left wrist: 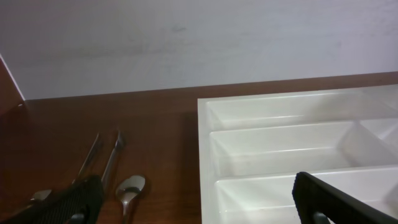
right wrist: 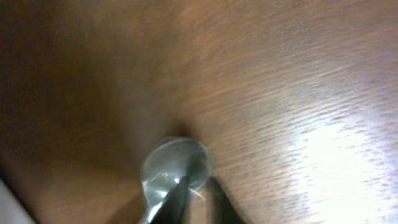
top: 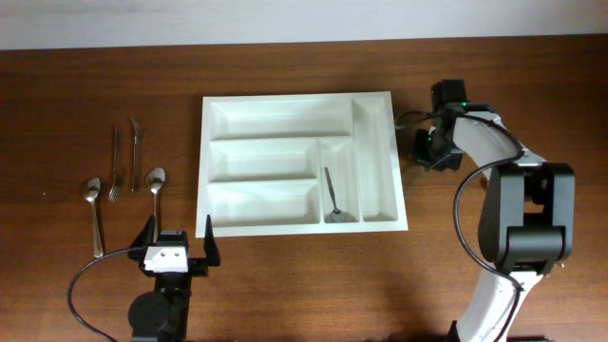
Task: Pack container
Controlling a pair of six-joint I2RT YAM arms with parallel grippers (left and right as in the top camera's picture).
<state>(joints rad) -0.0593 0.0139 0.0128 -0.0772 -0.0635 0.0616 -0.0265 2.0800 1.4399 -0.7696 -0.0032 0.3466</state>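
White five-compartment cutlery tray (top: 302, 94) at counter (top: 313, 285) centre, squared to edges. One spoon (top: 332, 198) in short inner vertical compartment, bowl toward near edge; other compartments bare.

Left of tray, well apart: fork (top: 116, 163), knife (top: 136, 142), two loose spoons (top: 155, 180) (top: 93, 204).

Left arm (top: 161, 309) at near edge, jaws spread wide, holding nothing. Right arm (top: 484, 142) just beside tray's right wall. Its wrist view shows blurred spoon bowl (right wrist: 176, 169) against dark fingers (right wrist: 219, 198); cannot tell jaws' grip.

Counter dark brown wood grain, glare patch. Pale wall (left wrist: 186, 43) behind.
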